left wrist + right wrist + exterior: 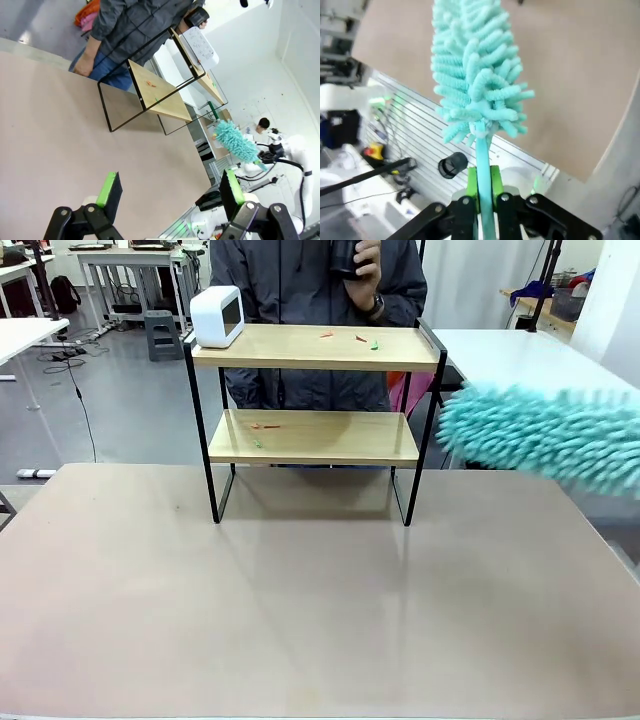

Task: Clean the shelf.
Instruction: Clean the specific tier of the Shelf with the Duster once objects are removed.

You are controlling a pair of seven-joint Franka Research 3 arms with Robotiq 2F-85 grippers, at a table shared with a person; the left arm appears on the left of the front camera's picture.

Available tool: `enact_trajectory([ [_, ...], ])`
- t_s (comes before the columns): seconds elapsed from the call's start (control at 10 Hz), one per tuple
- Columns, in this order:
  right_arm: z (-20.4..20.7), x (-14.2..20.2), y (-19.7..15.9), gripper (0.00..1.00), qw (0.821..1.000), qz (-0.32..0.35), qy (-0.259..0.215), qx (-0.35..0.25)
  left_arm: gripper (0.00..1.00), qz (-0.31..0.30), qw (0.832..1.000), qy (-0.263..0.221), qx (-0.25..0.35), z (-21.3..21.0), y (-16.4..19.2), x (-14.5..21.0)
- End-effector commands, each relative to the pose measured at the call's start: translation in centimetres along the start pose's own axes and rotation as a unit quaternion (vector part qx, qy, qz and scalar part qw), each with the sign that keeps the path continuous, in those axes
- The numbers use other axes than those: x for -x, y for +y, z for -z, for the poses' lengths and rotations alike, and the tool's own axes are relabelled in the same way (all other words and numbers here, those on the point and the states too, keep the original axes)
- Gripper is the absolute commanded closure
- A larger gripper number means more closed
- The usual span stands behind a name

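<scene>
The shelf [315,348] stands at the table's far side, two light wooden boards in a black frame. Small red and green scraps [357,339] lie on its top board, and more [262,427] on the lower one. A teal fluffy duster [545,432] hangs in the air right of the shelf, level with the lower board. In the right wrist view my right gripper [483,187] is shut on the duster's handle [484,165], below the duster head [475,65]. My left gripper [170,192] is open over the table, well away from the shelf [160,87], holding nothing.
A white box-shaped device [217,316] sits on the left end of the top board. A person [315,280] stands behind the shelf, holding a dark object up. The beige table [300,610] spreads in front, with a white table [520,355] at the back right.
</scene>
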State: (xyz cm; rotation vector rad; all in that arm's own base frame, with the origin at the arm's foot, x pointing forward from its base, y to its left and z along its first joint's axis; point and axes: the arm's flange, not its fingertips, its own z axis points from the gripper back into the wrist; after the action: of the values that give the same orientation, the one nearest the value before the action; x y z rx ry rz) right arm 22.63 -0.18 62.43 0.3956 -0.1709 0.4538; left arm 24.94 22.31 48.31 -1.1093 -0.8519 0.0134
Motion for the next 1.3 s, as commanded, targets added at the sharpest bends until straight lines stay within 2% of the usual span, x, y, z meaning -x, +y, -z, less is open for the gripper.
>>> enact_trajectory([
  [0.0,5.5,-4.6,2.9,0.87,0.998,-0.044,-0.022,0.042,0.00,0.010,1.000,-0.006,0.007,0.1,-0.1,-0.1],
  [0.1,7.8,-6.2,4.8,0.87,0.998,-0.056,-0.032,0.029,0.00,0.010,1.000,-0.006,0.007,0.1,-0.1,-0.1],
  [0.2,10.3,-7.8,6.6,0.87,0.996,-0.039,-0.072,0.017,0.00,0.010,1.000,-0.006,0.007,0.1,-0.1,-0.1],
  [0.3,10.8,-8.0,6.7,0.87,0.997,-0.039,-0.056,0.032,0.00,0.010,1.000,-0.006,0.007,0.1,-0.1,-0.1],
  [0.4,8.9,-6.4,6.5,0.87,0.997,-0.060,-0.026,0.034,0.00,0.010,1.000,-0.006,0.007,0.1,-0.1,-0.1],
  [0.5,8.9,-6.4,6.5,0.87,0.997,-0.060,-0.026,0.034,0.00,0.010,1.000,-0.006,0.007,0.1,-0.1,-0.1],
  [0.6,11.0,-7.7,7.3,0.87,0.997,-0.055,-0.039,0.034,0.00,0.010,1.000,-0.006,0.007,0.1,-0.1,-0.1],
  [0.7,10.9,-9.3,6.9,0.87,0.993,-0.024,-0.092,0.064,0.00,0.010,1.000,-0.006,0.007,0.1,-0.1,-0.1],
  [0.9,13.8,-13.7,6.4,0.87,0.991,-0.024,-0.108,0.072,0.00,0.010,1.000,-0.006,0.007,0.1,-0.1,-0.1],
  [1.2,18.2,-16.3,5.3,0.87,0.991,0.023,-0.105,0.082,0.00,0.010,1.000,-0.006,0.007,0.1,-0.1,-0.1],
])
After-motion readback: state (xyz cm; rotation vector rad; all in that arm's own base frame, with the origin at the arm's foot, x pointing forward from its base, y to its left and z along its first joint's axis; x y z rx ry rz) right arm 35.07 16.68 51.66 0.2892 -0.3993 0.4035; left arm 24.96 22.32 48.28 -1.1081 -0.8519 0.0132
